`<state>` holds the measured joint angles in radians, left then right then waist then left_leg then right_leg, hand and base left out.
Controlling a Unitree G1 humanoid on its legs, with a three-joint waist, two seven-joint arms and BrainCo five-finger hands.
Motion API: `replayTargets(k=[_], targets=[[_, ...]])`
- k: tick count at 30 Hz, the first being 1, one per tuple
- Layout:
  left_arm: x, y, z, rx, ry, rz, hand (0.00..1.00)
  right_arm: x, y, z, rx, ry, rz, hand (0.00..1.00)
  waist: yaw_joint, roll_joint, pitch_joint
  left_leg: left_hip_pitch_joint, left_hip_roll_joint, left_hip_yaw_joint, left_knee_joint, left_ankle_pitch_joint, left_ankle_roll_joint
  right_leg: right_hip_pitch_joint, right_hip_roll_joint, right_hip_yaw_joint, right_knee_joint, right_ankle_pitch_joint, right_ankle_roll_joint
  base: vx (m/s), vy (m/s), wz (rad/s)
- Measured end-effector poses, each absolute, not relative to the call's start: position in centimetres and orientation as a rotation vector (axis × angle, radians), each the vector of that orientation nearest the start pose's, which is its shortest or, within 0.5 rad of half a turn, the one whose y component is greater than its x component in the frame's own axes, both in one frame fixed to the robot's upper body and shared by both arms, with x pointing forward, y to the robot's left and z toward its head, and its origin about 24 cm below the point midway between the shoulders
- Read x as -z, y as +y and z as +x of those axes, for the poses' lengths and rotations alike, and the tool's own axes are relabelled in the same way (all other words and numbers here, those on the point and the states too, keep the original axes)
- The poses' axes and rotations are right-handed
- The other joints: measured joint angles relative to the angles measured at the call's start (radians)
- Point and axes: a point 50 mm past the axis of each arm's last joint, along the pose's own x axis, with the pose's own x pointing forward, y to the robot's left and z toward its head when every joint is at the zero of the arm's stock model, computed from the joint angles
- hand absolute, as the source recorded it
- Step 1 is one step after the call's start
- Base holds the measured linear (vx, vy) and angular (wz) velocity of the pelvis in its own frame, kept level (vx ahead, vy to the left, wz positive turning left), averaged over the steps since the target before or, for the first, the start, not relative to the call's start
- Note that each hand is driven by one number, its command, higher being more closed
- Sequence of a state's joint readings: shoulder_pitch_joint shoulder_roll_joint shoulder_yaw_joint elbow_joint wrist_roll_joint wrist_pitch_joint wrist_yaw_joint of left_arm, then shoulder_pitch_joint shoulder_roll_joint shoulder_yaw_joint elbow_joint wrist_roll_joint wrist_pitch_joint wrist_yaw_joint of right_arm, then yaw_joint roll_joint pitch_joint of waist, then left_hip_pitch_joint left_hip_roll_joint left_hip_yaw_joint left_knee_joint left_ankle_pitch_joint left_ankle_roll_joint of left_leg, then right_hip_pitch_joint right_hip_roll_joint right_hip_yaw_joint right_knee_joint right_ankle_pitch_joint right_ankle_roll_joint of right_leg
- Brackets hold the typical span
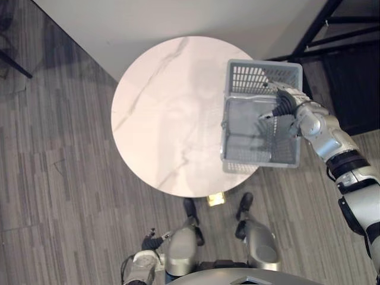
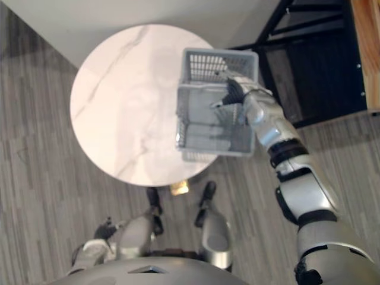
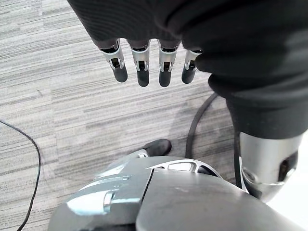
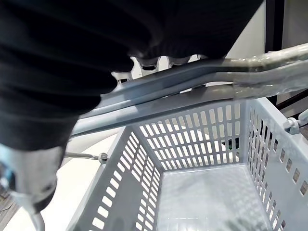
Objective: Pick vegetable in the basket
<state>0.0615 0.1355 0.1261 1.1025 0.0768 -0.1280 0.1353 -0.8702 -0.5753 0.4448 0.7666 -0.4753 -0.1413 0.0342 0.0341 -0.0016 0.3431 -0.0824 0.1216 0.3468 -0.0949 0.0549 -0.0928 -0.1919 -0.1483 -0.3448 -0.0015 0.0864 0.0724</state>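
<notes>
Seems to be near the start of the job. Holds the basket (image 1: 261, 77) up with the right hand (image 1: 284, 102), fingers (image 4: 147, 62) curled tight round the two handles (image 4: 202, 77). Carries it at the right edge of the surface (image 1: 166, 119), partly out past that edge. Looks lifted rather than set down, though hard to tell for sure. Shows a bare bottom inside the basket, with nothing lying in it. So counts as done: getting hold of the basket. Counts as left, by the look of it: finding a vegetable, picking it up and putting it inside. Lets the left hand (image 3: 139, 67) hang low by the side, above the floor (image 1: 53, 178), with fingers straight, a little apart and holding nothing. Looks like hard grey plastic for the basket: a box shape, open on top, with rows of little slots in all the walls and a smooth flat bottom. Has thin, rounded, shiny handles, pressed side by side into one bar and joined to the rim by small pegs (image 4: 102, 156). Looks round, flat and smooth for the surface, white like stone, with a few thin grey lines running across. Looks like long grey wood strips for the floor, streaky and a bit rough, in lighter and darker bands.
</notes>
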Motion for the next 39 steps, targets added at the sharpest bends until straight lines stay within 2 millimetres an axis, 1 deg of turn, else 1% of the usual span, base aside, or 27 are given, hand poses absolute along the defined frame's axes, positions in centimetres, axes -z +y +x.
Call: replayTargets(k=[1,2,5,12,18,20,22,23,27,30,32,33,35,37,39], targets=[[15.4,22.4,10.0,-0.281,1.021,0.182,0.00,-15.1,-19.1,39.0,-0.208,-0.152,-1.270,0.00,-0.001,0.000,0.005,0.000,0.000,0.000,0.000,0.000,0.000,0.000,0.000,0.000,0.000,0.000,0.000,0.00,0.000,0.00],[15.4,22.4,10.0,-0.285,1.020,0.177,0.00,-15.2,-19.0,39.1,-0.206,-0.157,-1.271,1.00,-0.001,0.000,0.010,0.000,0.000,0.000,0.000,0.001,0.001,0.000,0.000,0.000,0.000,0.000,0.000,0.00,0.000,0.00],[15.4,22.5,10.0,-0.299,1.020,0.169,0.00,-15.8,-19.1,39.4,-0.188,-0.164,-1.268,1.00,0.000,0.002,0.027,-0.001,0.000,-0.002,0.000,0.003,0.001,0.000,0.000,-0.002,0.000,0.000,0.000,0.00,0.000,0.00],[15.4,22.5,10.1,-0.300,1.015,0.171,0.00,-16.0,-19.3,39.6,-0.177,-0.153,-1.296,1.00,0.002,0.005,0.036,-0.002,-0.001,-0.004,0.000,0.004,0.000,0.000,-0.001,-0.004,0.000,0.000,0.000,0.00,0.000,0.00],[15.3,22.4,10.1,-0.296,1.014,0.173,0.00,-15.7,-20.6,39.7,-0.131,-0.114,-1.289,1.00,0.012,0.008,0.038,-0.005,-0.001,-0.011,0.000,0.007,0.000,0.002,-0.001,-0.011,0.001,0.000,0.000,0.00,0.000,0.02],[15.3,22.4,10.1,-0.295,1.014,0.174,0.00,-15.6,-20.9,39.7,-0.127,-0.100,-1.320,1.00,0.015,0.008,0.038,-0.006,-0.001,-0.021,0.000,0.009,-0.001,0.005,-0.002,-0.016,0.001,0.000,0.000,0.01,-0.005,0.08],[15.4,22.4,10.2,-0.291,1.013,0.176,0.00,-15.4,-21.0,39.7,-0.126,-0.092,-1.329,1.00,0.016,0.008,0.038,-0.007,-0.001,-0.025,0.000,0.010,-0.001,0.005,-0.002,-0.019,0.002,0.000,0.000,0.02,-0.005,0.06],[15.4,22.4,10.2,-0.290,1.013,0.177,0.00,-15.4,-21.1,39.7,-0.129,-0.089,-1.350,1.00,0.023,0.008,0.038,-0.007,-0.001,-0.026,0.000,0.010,-0.001,0.006,-0.003,-0.019,0.003,0.000,0.000,0.00,0.000,0.00],[15.4,22.4,10.2,-0.286,1.014,0.180,0.00,-15.0,-20.9,39.5,-0.175,-0.084,-1.412,1.00,0.024,0.008,0.038,0.001,-0.001,-0.027,0.000,0.010,0.000,0.013,-0.003,-0.019,0.004,0.000,0.000,0.01,0.000,0.01],[15.3,22.5,10.2,-0.277,1.018,0.194,0.00,-14.0,-20.0,38.7,-0.282,-0.106,-1.470,1.00,0.023,0.006,0.036,0.017,0.000,-0.028,0.000,0.010,-0.001,0.031,-0.002,-0.018,0.004,0.000,0.000,0.02,-0.001,0.01],[15.3,22.8,10.1,-0.275,1.020,0.209,0.00,-12.3,-18.5,37.5,-0.397,-0.137,-1.494,1.00,0.022,-0.004,0.031,0.035,0.003,-0.029,0.000,0.010,-0.001,0.047,0.000,-0.012,0.004,0.000,0.000,0.02,-0.001,-0.01],[15.2,22.9,10.2,-0.274,1.019,0.214,0.00,-11.9,-18.1,37.1,-0.428,-0.145,-1.498,1.00,0.022,-0.007,0.029,0.036,0.003,-0.029,0.000,0.010,-0.001,0.048,0.000,-0.012,0.004,0.000,0.000,0.01,-0.005,-0.04],[15.2,23.3,10.1,-0.276,1.022,0.221,0.00,-10.2,-16.4,35.6,-0.561,-0.177,-1.510,1.00,0.018,-0.022,0.021,0.048,0.006,-0.028,0.000,0.010,-0.001,0.059,0.003,-0.007,0.004,0.000,0.000,0.00,-0.004,-0.02],[15.2,23.4,10.0,-0.282,1.025,0.219,0.00,-9.2,-15.6,34.5,-0.645,-0.192,-1.514,1.00,0.017,-0.033,0.011,0.058,0.007,-0.027,0.000,0.009,-0.002,0.069,0.004,-0.004,0.004,0.000,0.001,0.00,-0.003,-0.02],[15.2,23.7,9.6,-0.294,1.037,0.215,0.00,-8.2,-14.7,32.9,-0.753,-0.216,-1.492,1.00,0.014,-0.055,-0.013,0.067,0.009,-0.024,0.000,0.007,-0.003,0.076,0.006,0.003,0.001,-0.001,0.001,-0.01,-0.007,-0.04]])
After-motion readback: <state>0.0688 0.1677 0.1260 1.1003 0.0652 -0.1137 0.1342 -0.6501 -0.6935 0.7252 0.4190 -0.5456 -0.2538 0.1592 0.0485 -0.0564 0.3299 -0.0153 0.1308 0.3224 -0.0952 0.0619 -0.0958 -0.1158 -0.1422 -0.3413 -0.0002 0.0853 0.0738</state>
